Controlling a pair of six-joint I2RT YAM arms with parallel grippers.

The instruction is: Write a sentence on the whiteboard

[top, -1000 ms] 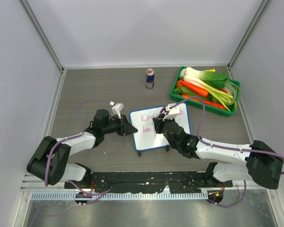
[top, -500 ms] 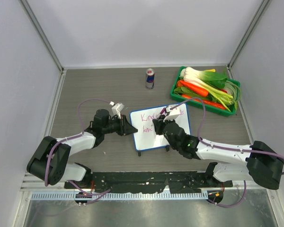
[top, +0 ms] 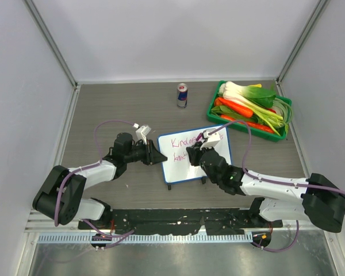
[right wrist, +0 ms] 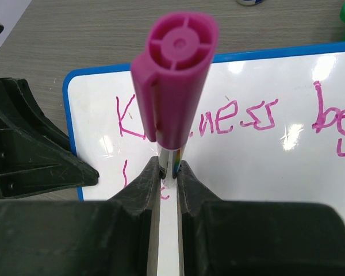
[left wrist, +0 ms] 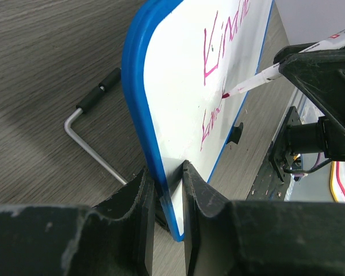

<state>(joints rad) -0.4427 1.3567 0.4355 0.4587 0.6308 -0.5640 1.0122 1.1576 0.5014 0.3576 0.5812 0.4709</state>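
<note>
While the left tool [left wrist: 164, 183] pinches the left rim of the whiteboard [left wrist: 178, 115], tilted up on the counter [top: 103, 103], the right tool [right wrist: 168, 172] clamps the marker [right wrist: 175, 86] with its tip at the second line of the sentence [right wrist: 241, 118], bare board stretching right along the long axis.

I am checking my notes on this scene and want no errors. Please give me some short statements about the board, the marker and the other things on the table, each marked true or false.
1. The left gripper clamps the blue rim of the whiteboard. True.
2. The right gripper holds a black marker. False: the marker is magenta.
3. The sentence is written in pink. True.
4. The can lies on its side by the left arm. False: it stands upright, beyond the far edge of the whiteboard.
5. The green tray holds vegetables. True.
</note>
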